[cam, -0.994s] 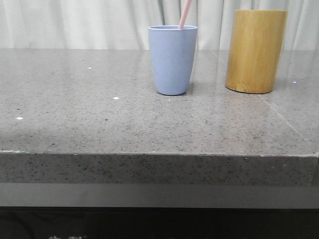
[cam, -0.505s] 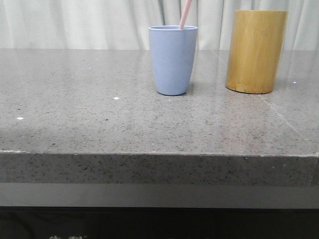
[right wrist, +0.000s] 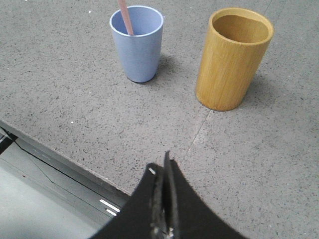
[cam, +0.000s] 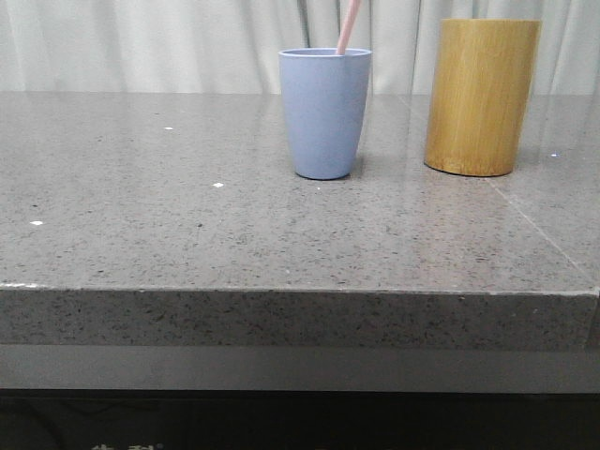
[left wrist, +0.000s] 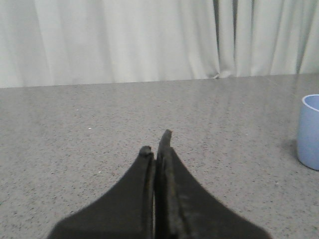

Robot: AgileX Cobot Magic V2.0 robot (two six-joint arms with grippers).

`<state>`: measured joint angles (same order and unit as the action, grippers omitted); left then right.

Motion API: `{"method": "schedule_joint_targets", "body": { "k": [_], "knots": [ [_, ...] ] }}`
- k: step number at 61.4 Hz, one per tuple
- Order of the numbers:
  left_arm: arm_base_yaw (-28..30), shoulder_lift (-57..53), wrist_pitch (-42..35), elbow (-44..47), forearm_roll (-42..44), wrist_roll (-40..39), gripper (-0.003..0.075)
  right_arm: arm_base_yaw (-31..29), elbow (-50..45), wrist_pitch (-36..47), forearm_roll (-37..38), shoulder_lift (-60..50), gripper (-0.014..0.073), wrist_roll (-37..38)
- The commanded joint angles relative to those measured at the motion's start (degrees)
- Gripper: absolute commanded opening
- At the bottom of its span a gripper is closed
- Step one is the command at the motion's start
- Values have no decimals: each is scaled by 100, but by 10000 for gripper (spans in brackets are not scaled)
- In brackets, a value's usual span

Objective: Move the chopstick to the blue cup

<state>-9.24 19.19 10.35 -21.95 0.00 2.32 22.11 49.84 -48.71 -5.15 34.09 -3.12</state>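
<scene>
The blue cup stands upright on the grey stone table, and the right wrist view shows it from above. A pale pink chopstick leans inside it, its upper end poking above the rim, also in the right wrist view. My left gripper is shut and empty, low over the table to the left of the cup, whose edge shows in the left wrist view. My right gripper is shut and empty, near the table's front edge, short of the cups.
A taller yellow-brown bamboo holder stands right of the blue cup; the right wrist view shows its inside with nothing visible in it. The table's front edge runs across. A white curtain hangs behind.
</scene>
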Motion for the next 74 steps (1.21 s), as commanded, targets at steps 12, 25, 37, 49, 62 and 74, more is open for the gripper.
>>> {"method": "schedule_joint_targets", "body": {
  "k": [12,25,37,49,62,74],
  "knots": [
    [609,-1545,-968,1466,-374,10,-19,-37,119,427,47,2,-67,-5],
    [634,-2016,-1214,2303,-672,10,-19,-37,119,427,47,2,-67,-5],
    [634,-2090,-1035,2286,-671,10,-19,-37,119,398,47,2,-67,-5],
    [634,-2067,-1107,2286,-671,10,-19,-37,119,393,47,2,-67,-5],
    [634,-2067,-1133,2286,-660,-2,-19,-37,119,393,47,2,-67,-5],
    [622,-2067,-1121,2286,-339,-188,-19,-37,119,393,47,2,-67,-5]
  ]
}}
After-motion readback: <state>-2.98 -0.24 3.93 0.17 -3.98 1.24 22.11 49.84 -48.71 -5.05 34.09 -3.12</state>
